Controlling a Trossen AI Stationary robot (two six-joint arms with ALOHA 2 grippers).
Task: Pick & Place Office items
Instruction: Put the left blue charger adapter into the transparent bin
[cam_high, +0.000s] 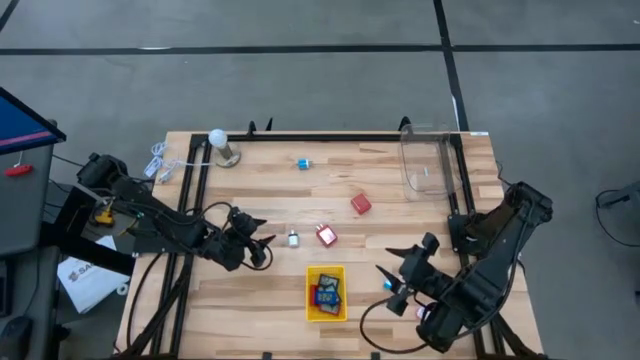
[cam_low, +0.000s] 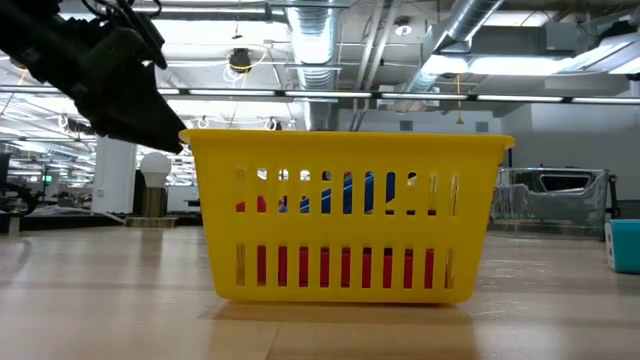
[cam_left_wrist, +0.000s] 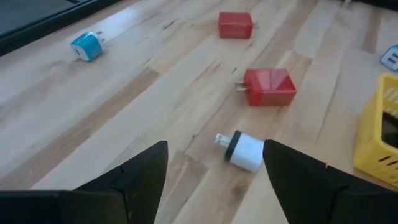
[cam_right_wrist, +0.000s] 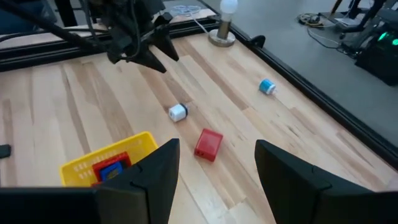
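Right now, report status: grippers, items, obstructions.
Left gripper open, aimed at the white charger. Right gripper open, hovering right of the yellow basket. Two red blocks and a blue plug loose on the table. Nothing blocking.

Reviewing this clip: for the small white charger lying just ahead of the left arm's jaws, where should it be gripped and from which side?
Grip the white charger across its rounded white body, not the prongs. It lies on its side on the table, prongs sideways to the left gripper, whose jaws stand open just short of it. Probably best from above, jaws straddling the body's sides. The nearer red charger sits apart, leaving room.
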